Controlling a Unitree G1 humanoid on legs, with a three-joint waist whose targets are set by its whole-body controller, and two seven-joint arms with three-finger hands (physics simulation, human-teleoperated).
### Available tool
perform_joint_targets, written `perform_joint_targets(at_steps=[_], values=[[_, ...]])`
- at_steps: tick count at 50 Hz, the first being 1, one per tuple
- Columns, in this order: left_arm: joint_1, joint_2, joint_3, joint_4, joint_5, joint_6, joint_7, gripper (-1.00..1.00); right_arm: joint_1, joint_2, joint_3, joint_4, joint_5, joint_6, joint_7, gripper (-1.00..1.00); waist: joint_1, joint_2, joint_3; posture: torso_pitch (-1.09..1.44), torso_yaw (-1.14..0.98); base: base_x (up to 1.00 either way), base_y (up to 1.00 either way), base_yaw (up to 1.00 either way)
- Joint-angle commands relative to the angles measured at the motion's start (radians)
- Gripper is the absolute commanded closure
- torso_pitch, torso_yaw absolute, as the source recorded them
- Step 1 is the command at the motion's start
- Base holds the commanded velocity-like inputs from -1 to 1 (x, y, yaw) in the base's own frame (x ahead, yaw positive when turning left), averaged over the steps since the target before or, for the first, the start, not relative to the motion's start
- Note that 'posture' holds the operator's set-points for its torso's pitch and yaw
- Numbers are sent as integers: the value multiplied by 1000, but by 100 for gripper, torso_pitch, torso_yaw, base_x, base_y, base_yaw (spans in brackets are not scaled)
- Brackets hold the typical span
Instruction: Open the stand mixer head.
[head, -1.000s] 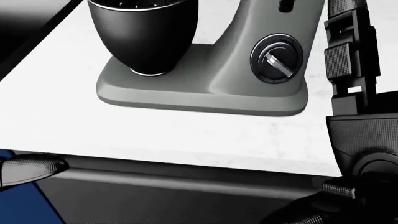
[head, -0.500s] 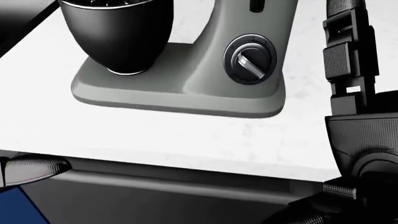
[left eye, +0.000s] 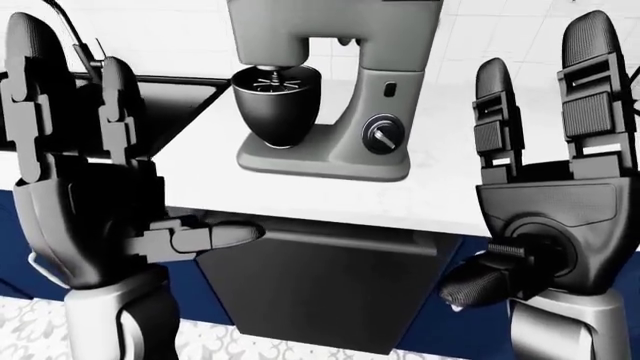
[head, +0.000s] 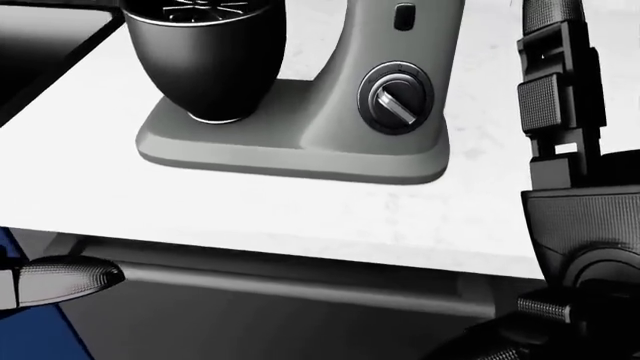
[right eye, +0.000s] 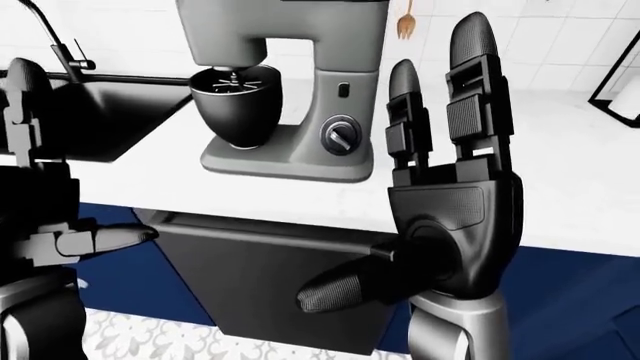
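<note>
I can read no brand, label or writing on the stand mixer (left eye: 330, 90); its grey body carries only a round dial (left eye: 381, 133) and a small dark slot above it. The mixer stands on the white counter (left eye: 470, 195), set in from the counter's near edge, with a black sink (right eye: 95, 112) just beside it toward the counter's left end. A dark bowl (left eye: 277, 105) sits on its base under the head (left eye: 335, 30), which is down over the bowl. The head's top is cut off by the upper edge of both eye views, and the head view shows only the base, bowl and dial.

My left hand (left eye: 85, 172) and right hand (right eye: 455, 195) are both raised with fingers straight and spread wide, holding nothing. Both hang on the near side of the counter edge, well apart from the mixer, one to either side of it. The left hand is partly cropped in the right-eye view.
</note>
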Motion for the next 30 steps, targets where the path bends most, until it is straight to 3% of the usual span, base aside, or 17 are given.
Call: perform_joint_targets(at_steps=[1,14,20,28,30], values=[[-16,5,2,-24,1,-21,-5,-100,-14,-5,-2,-21,2,-22,3,-100,0,1,-16,-15,0,0,0,0],[-15,3,0,-29,0,-20,-8,-100,-18,-16,1,-21,18,-16,-16,-100,11,-4,-140,-28,0,0,0,0],[-16,1,0,-27,-2,-18,-4,-100,-33,-19,-12,-21,59,10,-46,-100,15,-7,-186,-34,0,0,0,0],[-21,7,7,-26,-9,-22,9,-100,-79,-116,-34,-21,382,41,-244,-100,16,-9,-206,-35,0,0,0,0],[-20,6,6,-25,-8,-24,9,-100,-112,-155,-41,-21,547,29,-339,-100,15,-9,-207,-35,0,0,0,0]])
